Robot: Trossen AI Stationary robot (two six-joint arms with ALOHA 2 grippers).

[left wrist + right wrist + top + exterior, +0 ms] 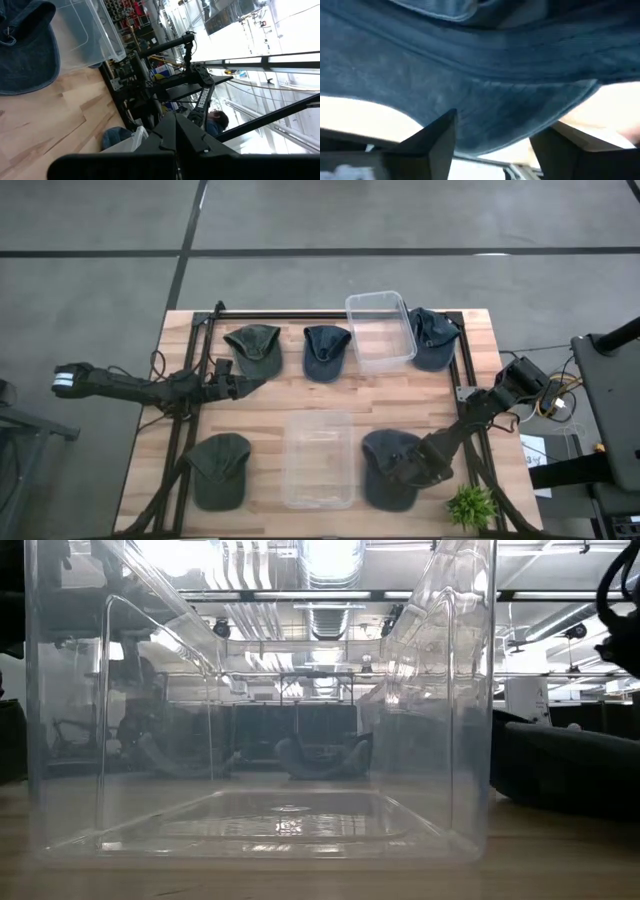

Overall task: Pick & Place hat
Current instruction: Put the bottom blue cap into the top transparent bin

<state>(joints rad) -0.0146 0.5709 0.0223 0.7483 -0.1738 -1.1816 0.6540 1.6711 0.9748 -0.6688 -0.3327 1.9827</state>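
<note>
My right pincer is half open over the soft, dark blue denim cap lying on the counter directly beneath it. I judge the cap light and floppy, so I'd pinch the stiffer brim between the fingers.

Right gripper tips hidden against blue cap in high view; cap overfills right wrist view, edges cut off; left gripper too small to read finger gap; clear bin cropped at top in low view, blurring caps behind; person partly hidden by frame.
</note>
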